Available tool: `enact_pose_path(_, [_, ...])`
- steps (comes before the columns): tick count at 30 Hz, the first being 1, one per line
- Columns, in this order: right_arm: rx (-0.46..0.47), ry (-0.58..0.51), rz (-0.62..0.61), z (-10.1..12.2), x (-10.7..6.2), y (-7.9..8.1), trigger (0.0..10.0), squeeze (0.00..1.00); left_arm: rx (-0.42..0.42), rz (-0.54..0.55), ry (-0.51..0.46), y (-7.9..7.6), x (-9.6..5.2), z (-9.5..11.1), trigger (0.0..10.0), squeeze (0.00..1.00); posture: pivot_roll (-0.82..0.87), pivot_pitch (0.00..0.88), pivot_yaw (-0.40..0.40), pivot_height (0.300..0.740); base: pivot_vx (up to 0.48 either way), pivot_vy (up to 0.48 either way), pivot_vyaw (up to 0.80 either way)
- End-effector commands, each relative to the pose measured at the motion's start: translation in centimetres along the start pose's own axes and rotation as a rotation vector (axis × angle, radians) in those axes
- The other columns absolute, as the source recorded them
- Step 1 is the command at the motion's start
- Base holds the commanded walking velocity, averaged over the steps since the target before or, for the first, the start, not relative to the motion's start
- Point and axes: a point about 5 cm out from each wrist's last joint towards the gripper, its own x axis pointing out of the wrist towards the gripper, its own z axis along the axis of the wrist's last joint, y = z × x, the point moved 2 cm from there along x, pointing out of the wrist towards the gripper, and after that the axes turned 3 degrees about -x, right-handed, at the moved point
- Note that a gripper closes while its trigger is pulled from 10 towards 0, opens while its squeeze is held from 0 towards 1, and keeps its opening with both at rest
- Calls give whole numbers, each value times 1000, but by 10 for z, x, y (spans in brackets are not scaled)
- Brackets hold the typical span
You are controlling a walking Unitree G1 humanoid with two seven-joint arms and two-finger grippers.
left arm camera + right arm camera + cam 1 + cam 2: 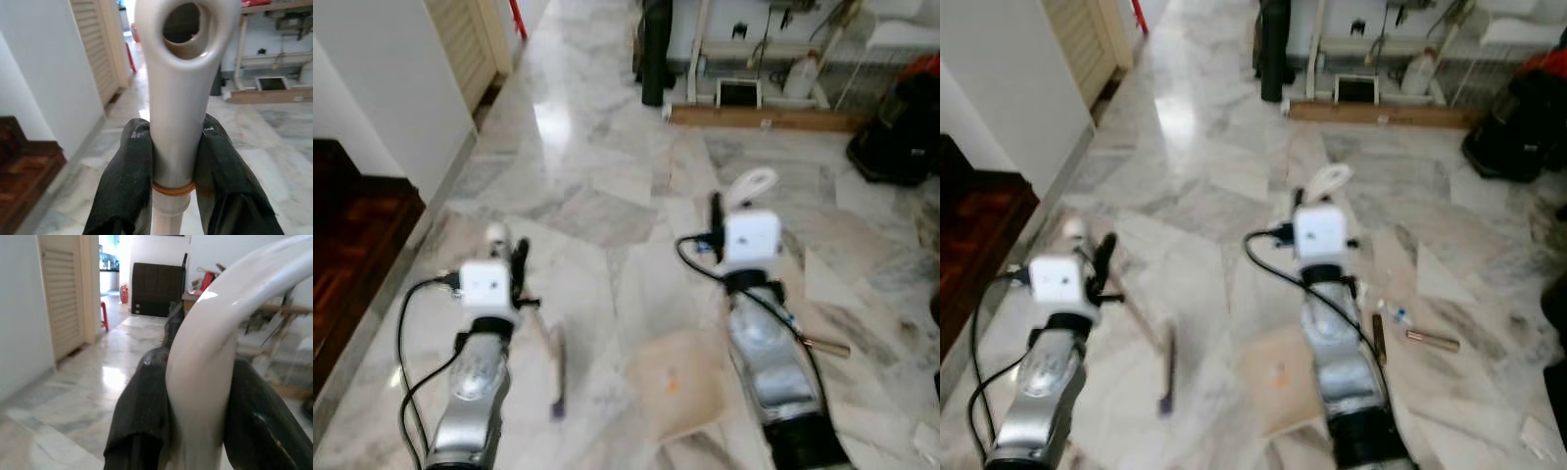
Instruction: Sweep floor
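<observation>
The robot stands on a pale marble floor (607, 196), both silver arms held out in front of it. The left pincer (178, 161) is closed around the white handle of a broom (181, 88); its two black fingers (128, 176) press on either side of the handle just below the hanging hole, with an orange ring on the handle right under them. In the head views the broom stick slants down from the left pincer to the floor, and its dark head (1167, 377) rests on the marble between the two arms.

The right pincer (195, 396) is clamped on the curved white handle of a dustpan (215, 338), a black finger on each side of it. In the head views that handle's looped end (751, 183) sticks up just beyond the right wrist, and the tan pan (680, 387) lies flat on the floor just beside the right forearm, on its inner side.

Some litter lies on the marble to the right of the right arm: a brown tube (1433, 341), a darker stick (1378, 340) and a small scrap (1398, 315). Further off stand a white wall with a louvred door (470, 39), a dark wooden step (352, 235) at the left, and a low rack with a white jug (801, 73).
</observation>
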Motion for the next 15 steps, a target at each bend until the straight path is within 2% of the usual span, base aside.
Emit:
enact_pose_path(1, [-10,-41,-22,8,1,-9,10000,0,-14,10,-33,-1,2,6,10000,0,81,99,35,740,337,0,0])
enact_pose_path(15, [-10,-51,-10,9,3,-8,10000,0,-29,31,-28,2,2,4,10000,0,77,84,31,740,336,0,0])
